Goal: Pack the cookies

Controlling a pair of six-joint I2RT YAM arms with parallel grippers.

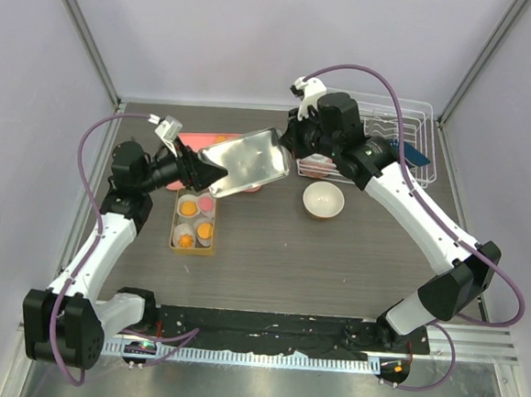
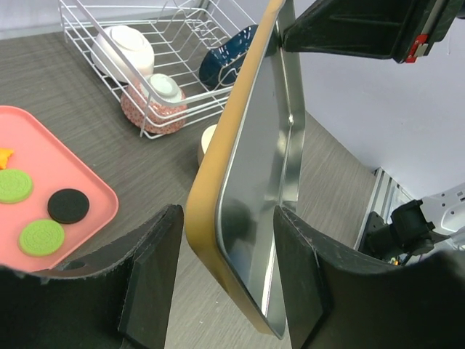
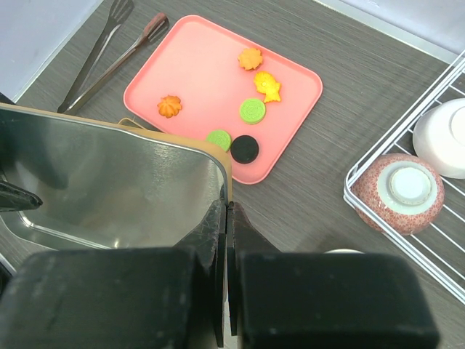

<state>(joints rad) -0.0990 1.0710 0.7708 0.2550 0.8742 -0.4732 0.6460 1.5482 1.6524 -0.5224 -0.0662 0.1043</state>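
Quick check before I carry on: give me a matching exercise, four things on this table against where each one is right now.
1 black cookie
2 metal lid
3 tongs
4 speckled bowl

A upside down in the wire rack
B pinched by the right gripper
C on the pink tray
D on the table beside the pink tray

Pairs: 1-C, 2-B, 3-D, 4-A

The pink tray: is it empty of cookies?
No, the pink tray holds three orange cookies, two green cookies and a black cookie.
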